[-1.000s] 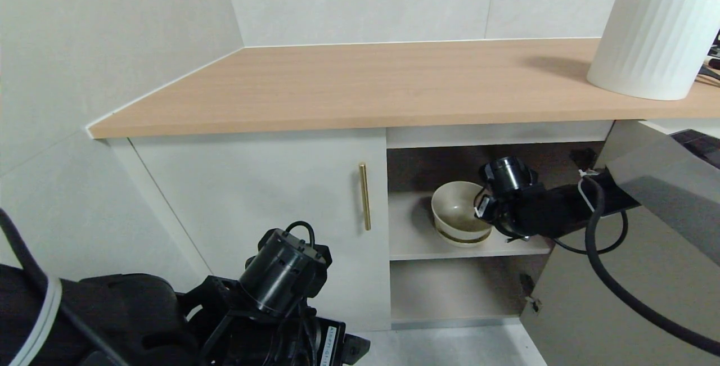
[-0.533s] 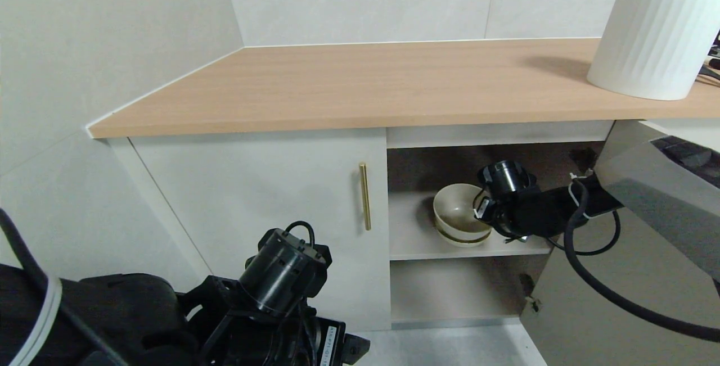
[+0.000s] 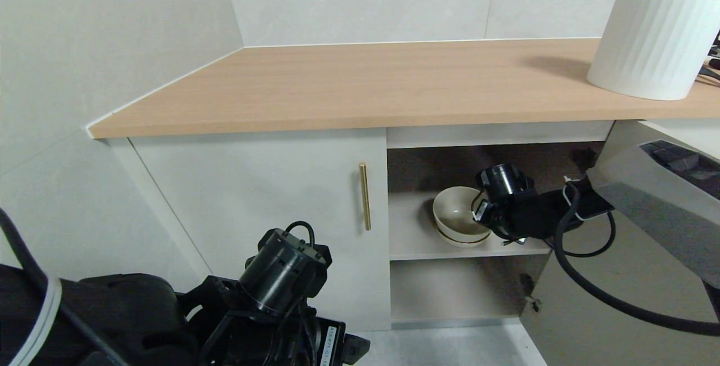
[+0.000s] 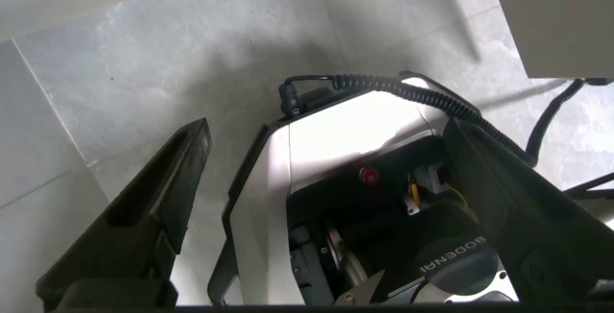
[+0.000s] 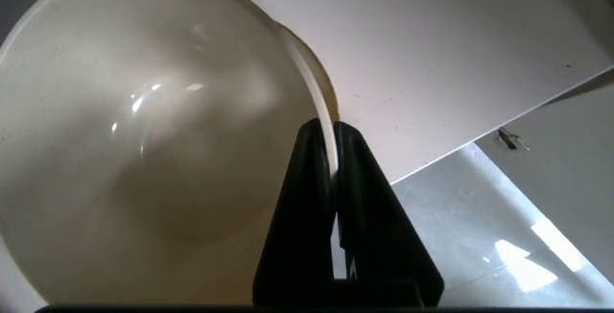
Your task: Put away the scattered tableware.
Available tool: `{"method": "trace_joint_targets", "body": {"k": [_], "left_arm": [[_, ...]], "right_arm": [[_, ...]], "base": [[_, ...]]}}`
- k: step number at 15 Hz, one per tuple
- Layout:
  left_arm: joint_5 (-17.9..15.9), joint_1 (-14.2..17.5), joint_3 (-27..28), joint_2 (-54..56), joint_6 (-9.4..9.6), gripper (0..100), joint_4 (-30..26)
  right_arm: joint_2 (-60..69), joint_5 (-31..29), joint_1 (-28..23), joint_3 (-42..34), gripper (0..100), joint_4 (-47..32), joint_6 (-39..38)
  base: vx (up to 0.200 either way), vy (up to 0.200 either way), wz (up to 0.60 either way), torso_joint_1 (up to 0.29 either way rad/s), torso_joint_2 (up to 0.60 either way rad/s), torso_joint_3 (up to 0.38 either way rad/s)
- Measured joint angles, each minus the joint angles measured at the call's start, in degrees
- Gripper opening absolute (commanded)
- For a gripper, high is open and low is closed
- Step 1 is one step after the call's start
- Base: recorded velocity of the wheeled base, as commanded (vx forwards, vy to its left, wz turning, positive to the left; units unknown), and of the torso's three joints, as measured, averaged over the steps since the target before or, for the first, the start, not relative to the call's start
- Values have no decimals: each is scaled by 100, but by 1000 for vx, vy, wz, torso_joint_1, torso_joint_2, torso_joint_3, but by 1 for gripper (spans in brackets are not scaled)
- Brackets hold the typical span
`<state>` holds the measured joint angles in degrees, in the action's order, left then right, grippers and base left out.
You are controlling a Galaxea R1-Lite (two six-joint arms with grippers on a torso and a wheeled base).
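A long wooden counter [image 3: 360, 85] ran into the tiled corner, with a white cabinet [image 3: 253, 220] under it. Its left door was shut, and its right door [image 3: 590, 304] stood swung open toward the robot. A tall white ribbed vessel [image 3: 652, 28] stood on the counter at the far right. Inside the open half, a pale shelf [image 3: 410, 236] split the space into an upper and a lower compartment. The right arm reached into the upper compartment from the right. The left arm sat folded low in front of the shut door. The bowl [image 3: 455, 220], cream with a dark band near its foot, was in that upper compartment, on the shelf or just above it. Whether its foot touched could not be told. Its mouth tipped slightly toward the front. The right gripper [image 5: 333, 159] was clamped on the bowl's rim, one finger inside and one outside. The left gripper [image 4: 336, 222] was spread wide, grasping nothing, over the grey floor. A slim brass handle [image 3: 364, 196] ran upright on the shut door's edge.
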<state>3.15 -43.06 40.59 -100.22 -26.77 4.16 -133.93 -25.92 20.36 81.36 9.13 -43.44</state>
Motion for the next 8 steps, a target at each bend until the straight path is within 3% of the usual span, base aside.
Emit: {"method": "trace_joint_targets", "body": {"k": [2,3,8], "left_arm": [[7,0,0,0,0,100,0],[7,0,0,0,0,100,0],[9,0,0,0,0,100,0]], "right_arm": [[-26,-9,0,33,0,-16,-2],[-39,-13,0,48,100,-16,-5],[-56,-18,0,52,100,-16,0]], "base": [[0,0,0,0,0,0],[0,0,0,0,0,0],[0,0,0,0,0,0]]}}
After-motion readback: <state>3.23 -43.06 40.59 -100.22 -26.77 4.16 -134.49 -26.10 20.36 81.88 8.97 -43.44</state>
